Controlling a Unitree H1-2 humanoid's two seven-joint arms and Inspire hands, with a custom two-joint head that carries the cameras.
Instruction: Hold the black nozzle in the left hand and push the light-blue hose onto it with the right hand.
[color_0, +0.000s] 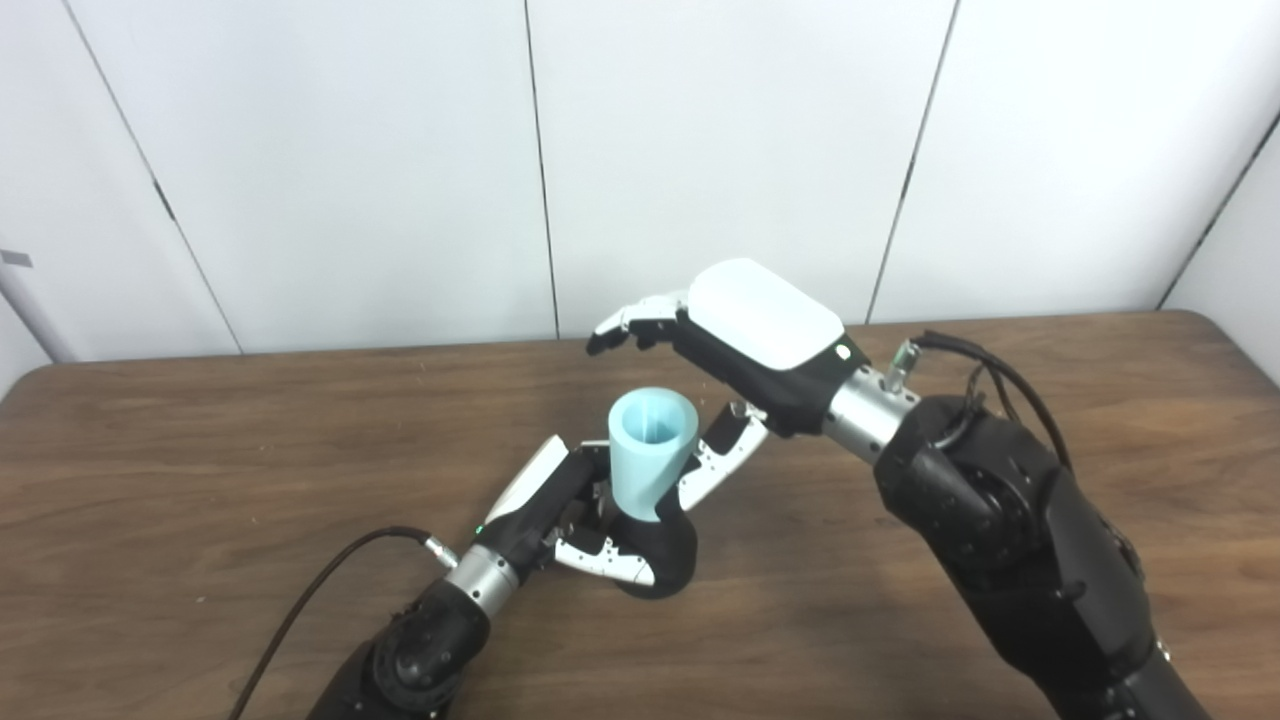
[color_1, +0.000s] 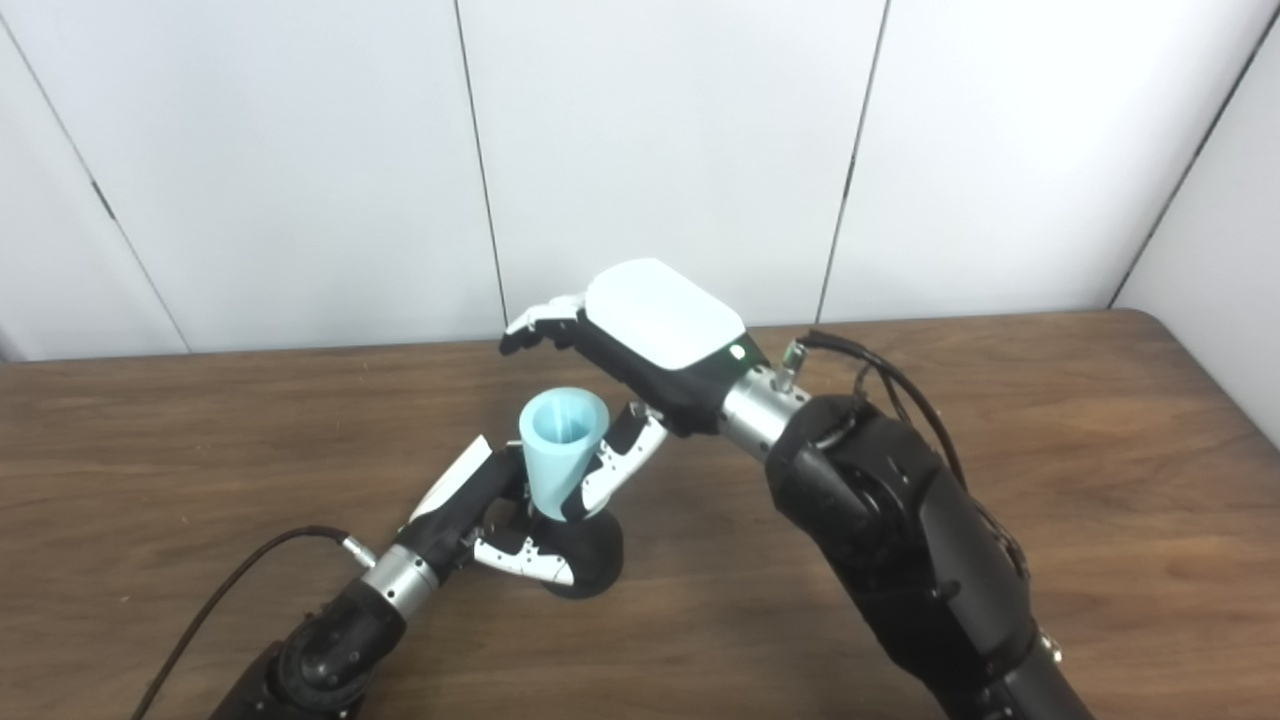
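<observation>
Low over the brown wooden surface (color_0: 200, 450), the left robot hand (color_0: 560, 505) is clamped around the black nozzle (color_0: 668, 560), a dark curved piece whose rounded lower end sits at or just above the wood; contact cannot be told. Standing on that nozzle is the light-blue hose (color_0: 650, 450), a short flared piece, tilted a little, with its wide open mouth facing up and its narrow end down between the fingers (color_0: 600, 555).

Above and behind it hovers the right robot hand (color_0: 745, 335), palm down, fingers apart and gently curled, holding nothing. Its fingertips (color_0: 615, 330) reach past the hose's rim, with clear air between them and the rim, while its thumb (color_0: 735, 440) hangs just beside the hose wall.

Open wood stretches wide to both sides, out to the rounded corners and the far edge, which meets a white panelled wall (color_0: 350, 150).
</observation>
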